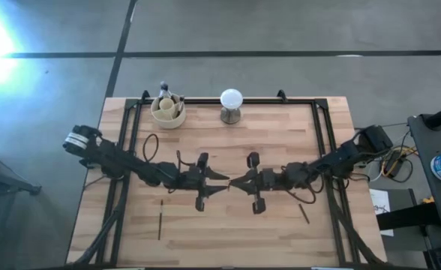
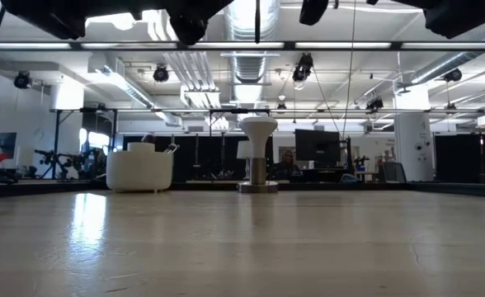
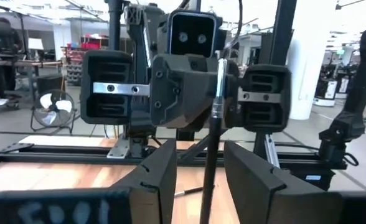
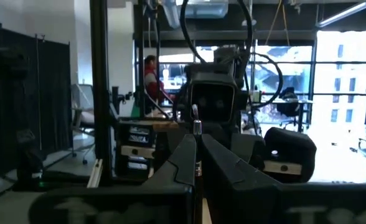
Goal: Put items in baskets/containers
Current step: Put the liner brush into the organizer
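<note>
Both grippers meet over the table's middle. My right gripper [image 1: 241, 182] [image 4: 197, 148] is shut on a thin dark makeup brush [image 3: 213, 134], which stands upright. My left gripper [image 1: 220, 180] [image 3: 198, 163] is open, its fingers standing on either side of that brush's handle without touching it. The brush's lower end [image 2: 257, 25] hangs above the table in the low view. The cream cup [image 1: 168, 111] [image 2: 139, 169] stands near the far edge, left of centre, with several brushes in it. Two more brushes [image 1: 160, 219] [image 1: 304, 213] lie flat on the table. My right gripper pinches the brush between its two fingers, below the metal ferrule [image 4: 197, 128] that sticks up above them. The fingers come level from the table's right and lie across the brush. The brush is upright and lifted clear of the table.
A white ball on a metallic stand [image 1: 231, 105] [image 2: 258, 157] stands near the far edge at the centre, right of the cup. A black frame [image 1: 319, 127] runs along the table's sides and far edge. A person shows in the room far behind.
</note>
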`<action>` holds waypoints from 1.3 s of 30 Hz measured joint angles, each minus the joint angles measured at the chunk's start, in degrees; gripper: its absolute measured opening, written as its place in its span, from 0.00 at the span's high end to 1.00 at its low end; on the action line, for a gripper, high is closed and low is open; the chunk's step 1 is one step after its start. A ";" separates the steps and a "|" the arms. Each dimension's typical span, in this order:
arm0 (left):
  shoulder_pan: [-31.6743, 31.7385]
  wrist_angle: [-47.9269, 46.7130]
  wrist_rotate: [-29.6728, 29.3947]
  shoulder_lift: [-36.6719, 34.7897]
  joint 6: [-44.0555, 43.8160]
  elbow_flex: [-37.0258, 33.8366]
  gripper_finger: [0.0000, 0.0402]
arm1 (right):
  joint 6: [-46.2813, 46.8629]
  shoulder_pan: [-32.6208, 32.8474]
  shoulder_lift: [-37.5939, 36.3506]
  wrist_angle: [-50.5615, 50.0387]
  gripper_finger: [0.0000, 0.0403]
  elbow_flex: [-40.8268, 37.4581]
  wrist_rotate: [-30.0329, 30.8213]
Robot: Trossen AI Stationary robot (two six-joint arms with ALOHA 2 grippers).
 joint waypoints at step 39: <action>22.06 -6.40 -22.82 -8.60 8.67 -7.81 0.97 | -9.10 0.35 -6.56 -15.01 0.87 1.02 12.65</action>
